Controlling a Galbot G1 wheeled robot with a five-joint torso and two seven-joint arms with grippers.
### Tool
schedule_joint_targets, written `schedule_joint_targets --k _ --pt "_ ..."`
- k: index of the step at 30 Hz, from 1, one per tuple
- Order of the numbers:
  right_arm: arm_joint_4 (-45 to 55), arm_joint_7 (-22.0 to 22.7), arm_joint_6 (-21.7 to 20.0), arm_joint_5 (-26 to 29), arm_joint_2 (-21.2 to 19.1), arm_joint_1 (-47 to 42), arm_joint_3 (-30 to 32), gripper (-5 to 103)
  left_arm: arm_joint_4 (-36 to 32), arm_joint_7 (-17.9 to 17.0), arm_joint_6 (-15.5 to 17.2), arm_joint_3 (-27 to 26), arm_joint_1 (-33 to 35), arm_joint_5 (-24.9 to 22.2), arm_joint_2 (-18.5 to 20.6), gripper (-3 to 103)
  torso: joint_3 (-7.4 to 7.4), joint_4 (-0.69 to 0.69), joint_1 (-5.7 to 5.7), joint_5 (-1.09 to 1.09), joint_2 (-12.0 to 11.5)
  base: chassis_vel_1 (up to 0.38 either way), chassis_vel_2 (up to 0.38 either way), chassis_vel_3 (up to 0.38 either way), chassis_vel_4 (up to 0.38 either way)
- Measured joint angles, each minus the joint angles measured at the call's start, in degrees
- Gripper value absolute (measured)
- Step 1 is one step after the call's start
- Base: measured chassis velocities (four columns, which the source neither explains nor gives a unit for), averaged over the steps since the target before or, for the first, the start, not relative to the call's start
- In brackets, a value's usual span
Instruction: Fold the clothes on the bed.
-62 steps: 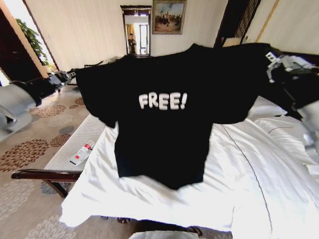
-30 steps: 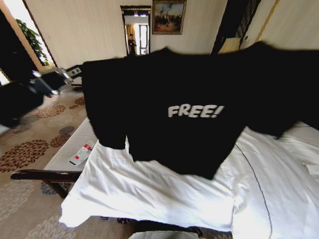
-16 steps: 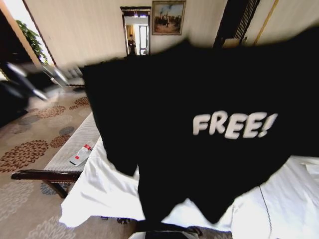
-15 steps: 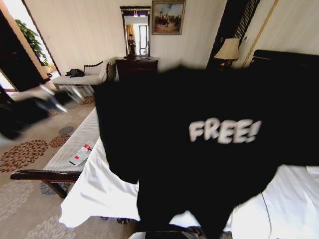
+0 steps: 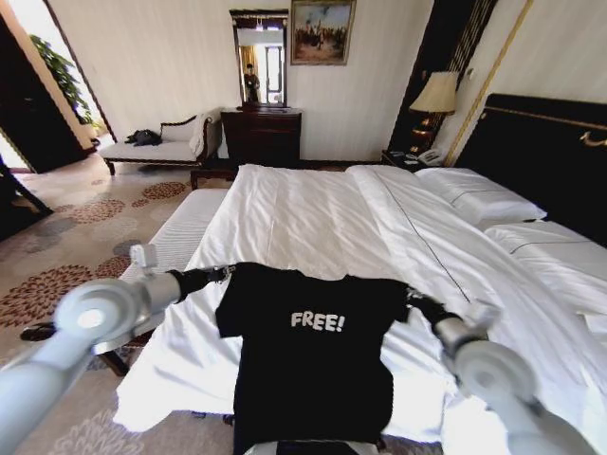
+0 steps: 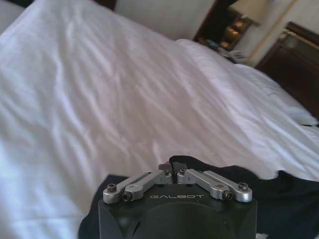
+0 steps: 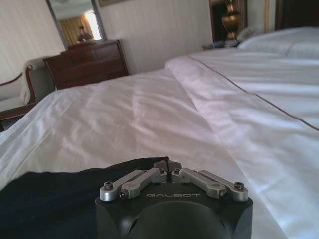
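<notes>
The black T-shirt (image 5: 313, 379) with white "FREE!" lettering is held spread by both my grippers, low over the near side of the bed (image 5: 313, 209), its hem hanging over the bed's near edge. My left gripper (image 5: 226, 273) is shut on the shirt's shoulder on the left side. On the other side my right gripper (image 5: 413, 299) is shut on the opposite shoulder. In the left wrist view the gripper (image 6: 172, 167) pinches black cloth (image 6: 294, 199) low over the white duvet. The right wrist view shows the right gripper (image 7: 168, 164) pinching the shirt's edge (image 7: 50, 199) the same way.
A white-cushioned, dark-framed bench (image 5: 180, 237) stands along the bed's left side. Pillows (image 5: 479, 199) and a dark headboard (image 5: 541, 142) lie at the far right. A dresser (image 5: 261, 133), a lamp (image 5: 436, 95) and a chaise (image 5: 156, 147) line the back wall.
The shirt was held up high and spread in the air and swung to the right. Both arms have since come down, and it is now held low over the near side of the bed, still moving.
</notes>
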Motion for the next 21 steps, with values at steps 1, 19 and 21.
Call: schedule_joint_targets --k 1,19,21 --pt "-2.28 -2.4 2.5 -2.67 -0.18 1.11 -1.51 0 1.92 0.31 -0.4 1.27 -0.73 1.44 -0.79 1 0.0 0.0 0.0 -0.03 0.0 0.0 0.0 0.0 0.0" --pt "-39.48 -9.76 25.67 -27.09 3.44 28.08 -20.88 0 36.65 5.1 -8.64 20.87 -24.01 18.16 -22.86 1 0.0 0.0 0.0 -0.02 0.0 0.0 0.0 0.0 0.0" --pt "-41.48 -9.71 26.33 -27.46 3.92 29.26 -21.91 0 38.71 5.39 -9.21 21.3 -24.73 19.28 -24.18 1 0.0 0.0 0.0 -0.02 -0.01 0.0 0.0 0.0 0.0"
